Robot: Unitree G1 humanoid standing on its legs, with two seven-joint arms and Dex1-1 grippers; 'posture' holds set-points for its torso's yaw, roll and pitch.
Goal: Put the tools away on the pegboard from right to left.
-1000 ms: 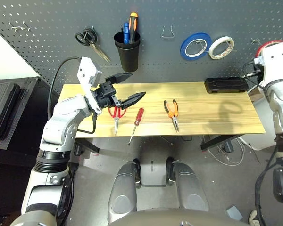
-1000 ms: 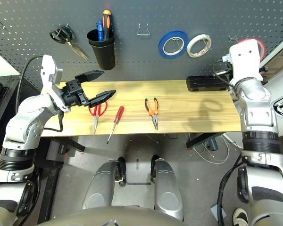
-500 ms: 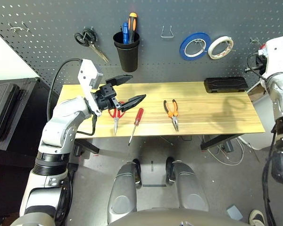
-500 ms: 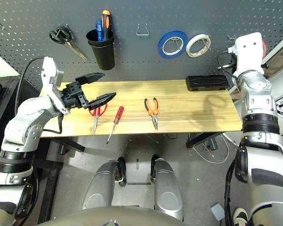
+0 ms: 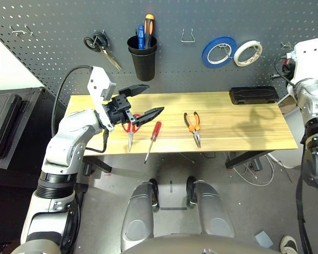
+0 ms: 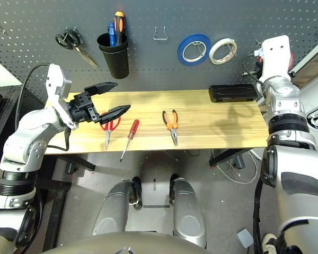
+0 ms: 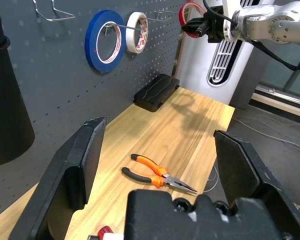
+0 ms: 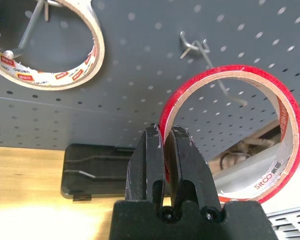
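Holding the thin red tape ring (image 8: pixel 296 120) by its rim, the right pincer (image 8: pixel 164 131) is closed on it in front of the pegboard (image 8: pixel 140 100). Over the last second the right arm has shifted and turned slightly, so from the head the ring now lies largely hidden behind the right pincer, where more of its red edge showed before. The metal hook (image 8: pixel 204 47) ahead of that pincer can be seen partly through the ring's opening, but whether it is threaded cannot be told; my judgement is that the ring is being lined up for hanging and its hook comes first. The left pincer (image 5: pixel 155 96) stands wide open and empty, its place unchanged. On the counter (image 5: pixel 244 127), the red-handled scissors (image 5: pixel 131 132) lie just beneath the left pincer, the red-handled screwdriver (image 5: pixel 156 132) beside them, and the orange-and-black-handled pliers (image 5: pixel 194 127) farther toward the right pincer, all three where they were, probably waiting their turn. As for writing, the ring's inner core seems to read "SITCO", with smaller print unreadable. The white tape roll (image 8: pixel 96 55) near the right pincer carries red labels, and the blue tape roll (image 7: pixel 91 45) beyond it has lettering, neither legible.
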